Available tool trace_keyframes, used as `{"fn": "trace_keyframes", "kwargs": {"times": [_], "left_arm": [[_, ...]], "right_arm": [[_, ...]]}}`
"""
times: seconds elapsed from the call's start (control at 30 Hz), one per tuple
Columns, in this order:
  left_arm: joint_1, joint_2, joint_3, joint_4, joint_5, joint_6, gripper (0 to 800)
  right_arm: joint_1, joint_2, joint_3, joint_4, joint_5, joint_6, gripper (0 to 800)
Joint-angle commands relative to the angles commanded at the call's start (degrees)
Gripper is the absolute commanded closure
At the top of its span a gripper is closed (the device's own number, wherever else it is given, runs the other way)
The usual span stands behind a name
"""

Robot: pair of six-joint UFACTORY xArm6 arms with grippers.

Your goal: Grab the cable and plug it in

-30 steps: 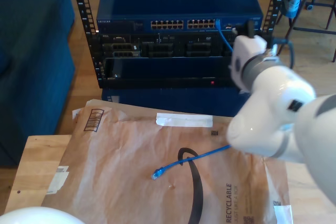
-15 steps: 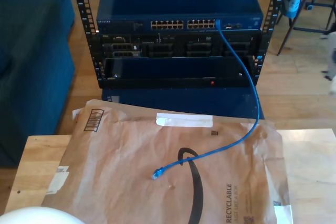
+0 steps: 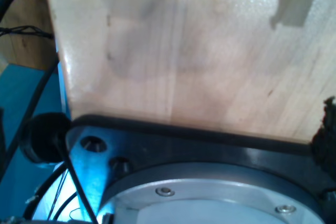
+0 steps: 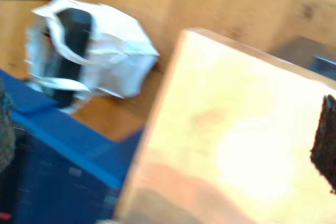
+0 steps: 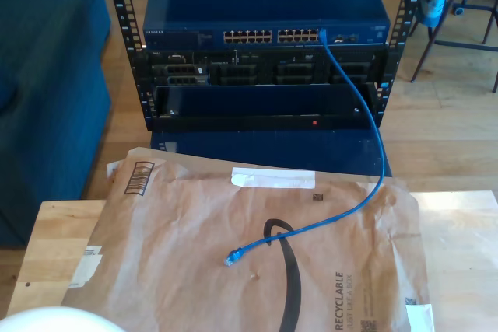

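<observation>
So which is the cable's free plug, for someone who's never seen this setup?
In the exterior view, start at the brown paper mailer spread over the wooden table. The blue cable drops from the rack switch onto it; its free plug lies beside the black printed curve, the mailer's one bright-blue item.

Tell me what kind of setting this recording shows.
Probably a home or office networking corner: a rack holding a blue network switch, a blue cable plugged in, and a wooden table on wood flooring.
</observation>
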Motion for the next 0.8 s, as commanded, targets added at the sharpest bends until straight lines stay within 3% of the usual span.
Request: {"fn": "trace_keyframes", "kwargs": {"times": [0.13,0.23,0.47,0.6,0.8], "left_arm": [[0.0,0.0,0.0,0.0,0.0,0.0,0],[0.0,0.0,0.0,0.0,0.0,0.0,0],[0.0,0.0,0.0,0.0,0.0,0.0,0],[0.0,0.0,0.0,0.0,0.0,0.0,0],[0.0,0.0,0.0,0.0,0.0,0.0,0]], "right_arm": [[-7.0,-3.5,1.0,-10.5,9.7,-0.4,4],[-13.2,-6.7,4.0,-15.2,16.9,-2.4,4],[-28.8,-19.0,20.9,-15.6,17.4,-12.1,4],[-32.1,-23.1,25.6,-15.8,17.1,-13.5,4],[-33.8,-23.2,29.6,-16.2,17.0,-13.5,4]]}}
